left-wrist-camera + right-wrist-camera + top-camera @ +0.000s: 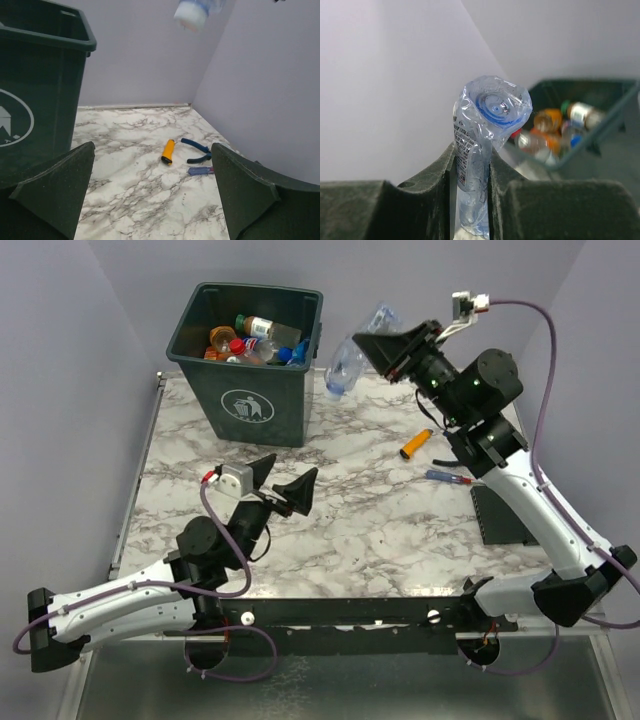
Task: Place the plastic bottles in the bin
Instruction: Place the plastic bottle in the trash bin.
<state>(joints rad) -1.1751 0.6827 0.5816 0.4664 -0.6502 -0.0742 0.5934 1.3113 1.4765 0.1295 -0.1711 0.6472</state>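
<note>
One bin (282, 412), at least five bottles (256, 328) inside, one crushed bottle (345, 365) aloft, one orange cylinder (416, 444), one pair of pliers (197, 146).

crushed bottle (480, 150) pinched in right hand (472, 200), bin (580, 125) beyond

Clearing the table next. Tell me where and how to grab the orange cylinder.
Grip the orange cylinder at its middle, coming straight down with jaws across its long axis. It lies flat on the table, so only its round sides are free. The pliers lie close beside it, so a sideways approach looks risky.
</note>
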